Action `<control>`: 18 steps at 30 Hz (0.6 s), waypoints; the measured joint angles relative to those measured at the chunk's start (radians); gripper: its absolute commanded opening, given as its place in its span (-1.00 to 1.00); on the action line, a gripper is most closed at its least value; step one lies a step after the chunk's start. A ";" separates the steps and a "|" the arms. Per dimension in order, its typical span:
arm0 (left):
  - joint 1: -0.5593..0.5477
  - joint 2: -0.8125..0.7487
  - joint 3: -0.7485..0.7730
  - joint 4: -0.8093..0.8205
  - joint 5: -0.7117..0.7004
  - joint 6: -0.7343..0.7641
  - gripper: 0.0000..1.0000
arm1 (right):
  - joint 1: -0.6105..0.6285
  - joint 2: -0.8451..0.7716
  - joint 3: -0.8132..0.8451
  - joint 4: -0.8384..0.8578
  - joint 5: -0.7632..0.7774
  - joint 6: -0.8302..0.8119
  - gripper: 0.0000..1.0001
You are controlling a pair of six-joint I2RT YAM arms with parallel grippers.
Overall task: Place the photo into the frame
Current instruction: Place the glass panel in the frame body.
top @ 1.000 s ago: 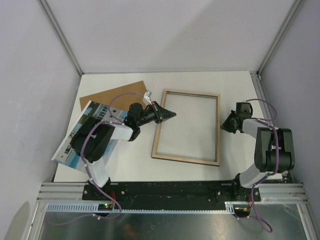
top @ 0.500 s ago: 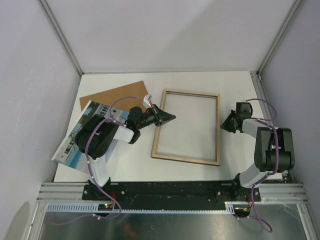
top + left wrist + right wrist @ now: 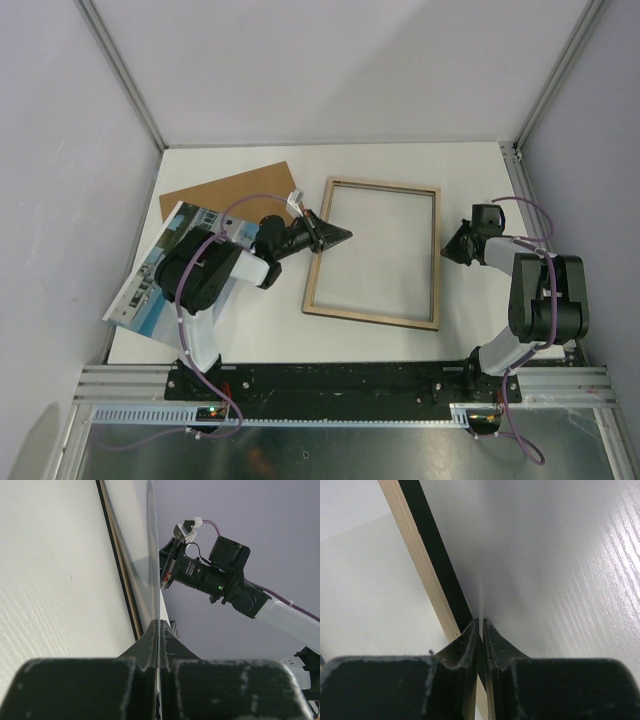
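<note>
The frame (image 3: 372,318) lies back up in the middle of the table, light wood showing. My left gripper (image 3: 343,233) reaches over its left rail. In the left wrist view the left gripper (image 3: 159,623) is shut on the thin clear glazing (image 3: 145,555), seen edge-on beside the frame's black edge (image 3: 114,555). My right gripper (image 3: 446,248) is at the frame's right rail. In the right wrist view the right gripper (image 3: 481,621) is shut at the wood and black rail (image 3: 415,555). The photo (image 3: 140,290) lies at the far left, partly under my left arm.
A plain brown backing board (image 3: 225,190) lies at the back left, its near end under the left arm. Grey walls and aluminium posts close in the table on three sides. My right arm (image 3: 210,575) shows across the frame in the left wrist view.
My left gripper has shifted a little toward me along the frame's left rail. The frame, the photo and the right arm have barely moved.
</note>
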State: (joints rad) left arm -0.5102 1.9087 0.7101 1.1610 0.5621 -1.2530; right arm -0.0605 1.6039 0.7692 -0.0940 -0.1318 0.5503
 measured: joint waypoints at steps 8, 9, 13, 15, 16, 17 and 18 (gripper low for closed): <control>0.001 0.022 0.000 0.035 -0.002 -0.004 -1.00 | 0.000 0.002 0.001 0.003 0.002 0.000 -0.75; 0.002 0.023 0.000 0.035 -0.002 -0.004 -1.00 | 0.000 0.002 0.001 0.003 0.002 0.000 -0.75; 0.004 0.030 0.000 0.044 -0.002 -0.004 -1.00 | 0.000 0.002 0.001 0.004 0.002 0.000 -0.75; 0.006 0.036 0.000 0.051 -0.002 -0.004 -1.00 | 0.000 0.003 0.001 0.006 0.002 0.000 -0.75; 0.007 0.039 0.000 0.052 -0.002 -0.004 -1.00 | 0.000 0.003 0.002 0.006 0.002 0.000 -0.75; 0.008 0.042 0.000 0.055 -0.002 -0.004 -1.00 | 0.000 0.003 0.002 0.007 0.002 0.000 -0.75; 0.009 0.045 0.000 0.058 -0.002 -0.004 -1.00 | 0.000 0.003 0.002 0.008 0.002 0.000 -0.75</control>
State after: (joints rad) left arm -0.5014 1.9541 0.7105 1.2186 0.5606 -1.2572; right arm -0.0605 1.6070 0.7708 -0.0864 -0.1295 0.5499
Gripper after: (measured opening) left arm 0.006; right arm 0.129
